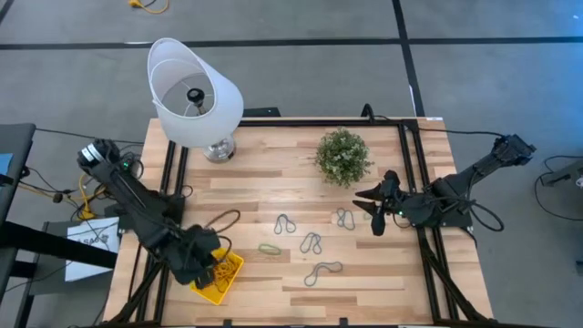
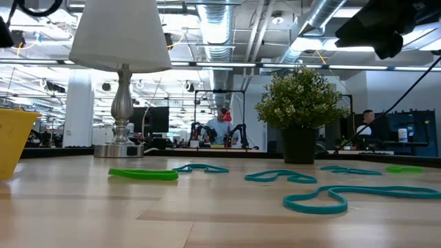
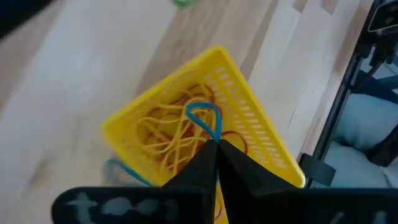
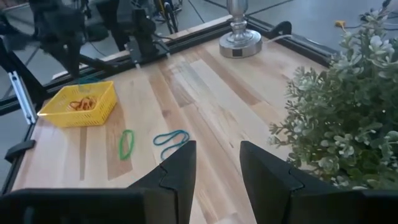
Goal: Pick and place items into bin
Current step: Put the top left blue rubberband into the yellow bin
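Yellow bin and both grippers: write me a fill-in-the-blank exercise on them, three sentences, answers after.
1. The left gripper, above the yellow bin, is shut on a ____ loop.
2. The right gripper waits with its jaws ____ beside the potted plant.
3. The bands already in the bin are mostly ____.

Missing words: blue; open; yellow

Grey floor (image 1: 301, 68) surrounds the wooden table (image 1: 264, 182). Beyond the table, ceiling ducts (image 2: 324, 21), strip lights, and seated people (image 2: 222, 124) at distant workstations.
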### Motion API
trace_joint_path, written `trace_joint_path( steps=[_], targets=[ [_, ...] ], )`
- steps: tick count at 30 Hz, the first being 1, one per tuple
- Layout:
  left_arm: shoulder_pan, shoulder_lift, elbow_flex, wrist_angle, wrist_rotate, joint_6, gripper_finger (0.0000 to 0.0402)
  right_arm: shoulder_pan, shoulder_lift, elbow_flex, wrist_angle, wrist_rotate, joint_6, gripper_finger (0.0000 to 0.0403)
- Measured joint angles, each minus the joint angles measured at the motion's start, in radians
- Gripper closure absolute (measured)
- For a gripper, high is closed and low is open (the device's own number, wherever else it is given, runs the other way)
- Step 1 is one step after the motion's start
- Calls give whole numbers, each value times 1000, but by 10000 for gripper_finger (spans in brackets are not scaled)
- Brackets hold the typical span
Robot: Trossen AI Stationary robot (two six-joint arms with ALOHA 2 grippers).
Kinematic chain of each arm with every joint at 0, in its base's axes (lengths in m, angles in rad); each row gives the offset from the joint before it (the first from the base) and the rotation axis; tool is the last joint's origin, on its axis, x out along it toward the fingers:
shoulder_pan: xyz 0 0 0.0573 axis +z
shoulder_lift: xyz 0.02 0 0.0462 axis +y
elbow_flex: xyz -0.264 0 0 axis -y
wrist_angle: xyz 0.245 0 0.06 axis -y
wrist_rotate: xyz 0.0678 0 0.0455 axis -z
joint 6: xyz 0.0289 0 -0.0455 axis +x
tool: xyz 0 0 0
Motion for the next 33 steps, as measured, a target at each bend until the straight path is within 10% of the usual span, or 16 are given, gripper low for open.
trace_joint_path(
  steps=[14,33],
  targets=[
    [49,294,0,10,172,59,353,0,0,0,44,1,-6,284],
    [88,268,167,-96,179,107,317,0,0,-1,44,2,-13,284]
  ],
)
